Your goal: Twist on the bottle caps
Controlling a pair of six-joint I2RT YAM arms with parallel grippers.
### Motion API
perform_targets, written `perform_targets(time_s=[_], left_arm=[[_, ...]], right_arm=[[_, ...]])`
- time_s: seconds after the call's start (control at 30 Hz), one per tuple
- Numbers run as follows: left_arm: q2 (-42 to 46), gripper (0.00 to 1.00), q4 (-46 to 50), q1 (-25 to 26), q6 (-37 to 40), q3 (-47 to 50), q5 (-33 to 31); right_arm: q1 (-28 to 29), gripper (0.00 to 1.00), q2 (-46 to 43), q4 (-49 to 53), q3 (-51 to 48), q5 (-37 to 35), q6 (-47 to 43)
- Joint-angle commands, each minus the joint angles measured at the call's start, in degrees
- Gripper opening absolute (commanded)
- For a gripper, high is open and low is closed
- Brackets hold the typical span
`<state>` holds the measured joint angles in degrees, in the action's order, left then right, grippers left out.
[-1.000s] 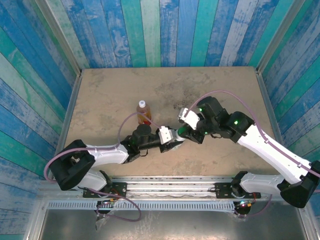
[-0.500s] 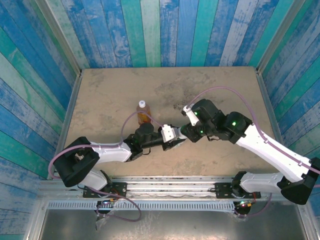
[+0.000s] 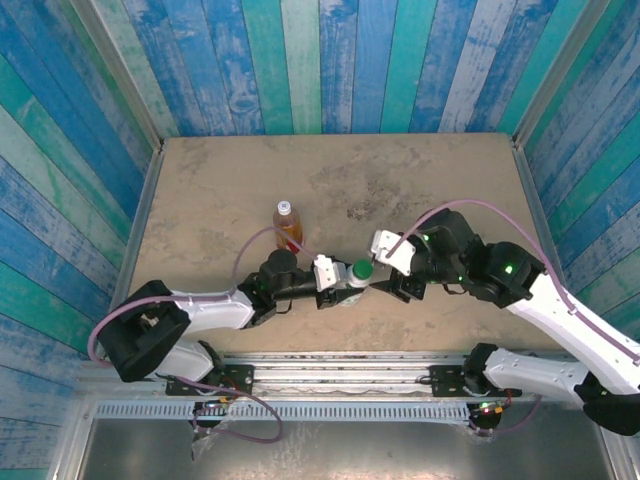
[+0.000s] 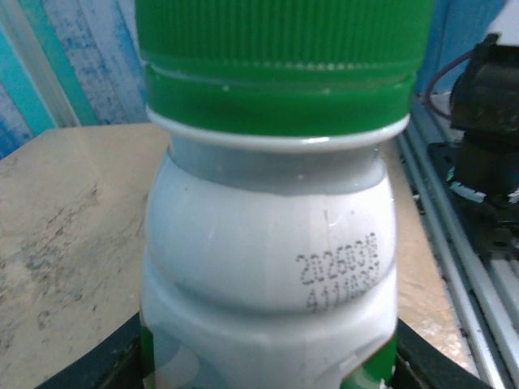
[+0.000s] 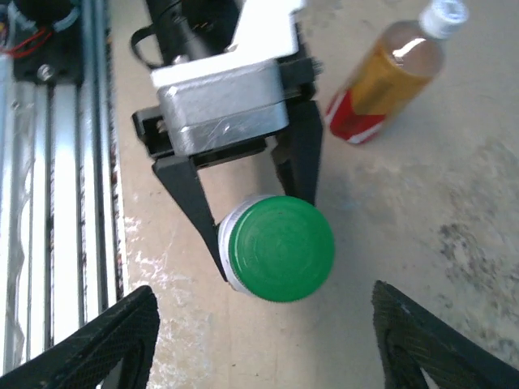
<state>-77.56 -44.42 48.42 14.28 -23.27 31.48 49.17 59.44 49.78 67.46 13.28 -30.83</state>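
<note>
- While the left hand (image 5: pixel 258 212) pinches the white bottle (image 4: pixel 268 259) just under its neck, the bottle is held upright above the table (image 3: pixel 220 180), near the front edge between the two arms. This probably braces it against twisting.
- The green cap (image 5: pixel 280 247) sits on the neck, down against its ring; I cannot tell whether it is fully tight.
- The right hand (image 5: pixel 259 332) is spread wide and empty. It hangs above the cap without touching it, so I judge it is between twists or finished.
- The amber bottle (image 3: pixel 288 225) stands well behind the left arm with its white cap (image 5: pixel 442 14) on, out of the way.
- The rail (image 5: pixel 65 162) runs close beside the grip. Nothing blocks the cap from above, but the left fingers crowd its underside.
</note>
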Motion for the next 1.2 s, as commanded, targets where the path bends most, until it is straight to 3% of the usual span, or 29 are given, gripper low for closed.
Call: perform_targets(time_s=[0.0,0.8,1.17], left_arm=[[2.90,0.54,1.59,-0.26,-0.11,0.17,4.58],[5.27,0.54,4.04,-0.44,0.77,0.68,3.03],[1.30,0.52,-7.00,-0.44,-2.27,-0.43,-13.68]], right_arm=[[-0.12,0.67,3.50,3.23,2.57,4.86,-8.49],[-0.13,0.33,10.56,6.39,6.59,6.95,-7.49],[-0.17,0.06,13.97,5.37,9.57,-4.42,22.63]])
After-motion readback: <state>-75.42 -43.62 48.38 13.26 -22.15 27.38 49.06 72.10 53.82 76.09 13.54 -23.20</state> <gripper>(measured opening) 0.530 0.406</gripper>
